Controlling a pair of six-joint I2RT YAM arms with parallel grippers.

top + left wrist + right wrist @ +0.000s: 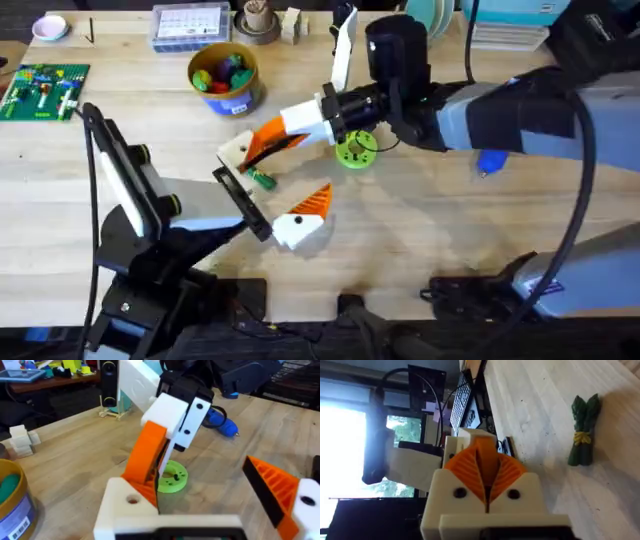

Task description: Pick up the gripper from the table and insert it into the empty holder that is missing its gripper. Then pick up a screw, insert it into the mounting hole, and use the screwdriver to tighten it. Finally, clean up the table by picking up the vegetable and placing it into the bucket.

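Observation:
My right gripper (262,143) reaches in from the right, shut on the small orange gripper wedge (483,462) between its ribbed pads. Its tips press against the white empty holder (235,152), which is one finger of my left gripper (270,188). In the left wrist view the wedge (146,457) leans down onto the holder (127,505). The left gripper stands wide open, its other finger carrying an orange pad (316,201). The green vegetable (262,180) lies on the table between the left fingers (582,430). The bucket (225,75) stands behind. The blue screwdriver (490,160) lies under the right arm.
A lime-green disc with holes (355,150) lies under the right gripper. A green board (45,88) sits at far left, and a clear parts box (190,25) and small containers line the back edge. Bare wood shows to the front right.

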